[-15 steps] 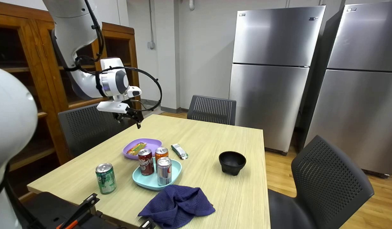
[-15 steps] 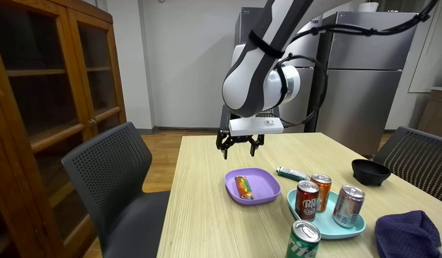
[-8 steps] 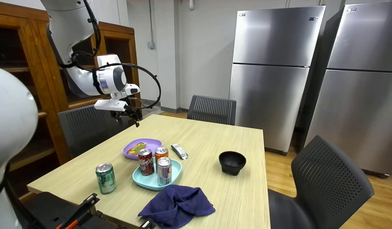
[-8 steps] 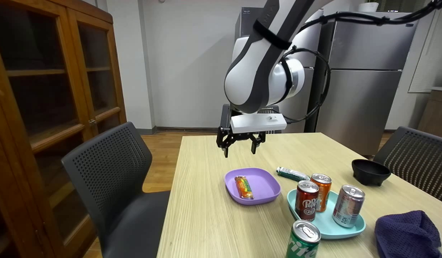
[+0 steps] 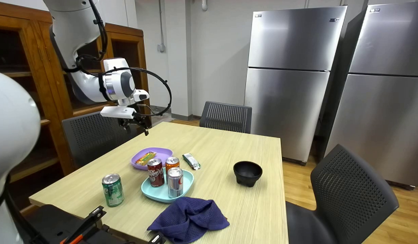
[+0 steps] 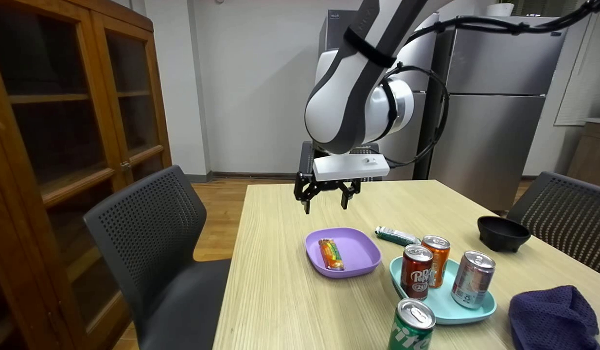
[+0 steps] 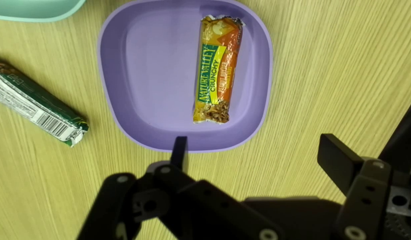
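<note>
Our claw (image 7: 254, 137): spread wide, empty; lowered off-line, we judge, it could clip the purple plate (image 7: 160, 80), jolting its granola bar (image 7: 216, 71).

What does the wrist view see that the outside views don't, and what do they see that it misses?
Only the wrist view: a clear barcode on the green bar, and readable words on the peanut butter bar.
Only the exterior views: four cans, black bowl, blue cloth, two fridges.
Shared: both bars, purple plate, open gripper, and turquoise plate, cut off in the wrist view.
</note>
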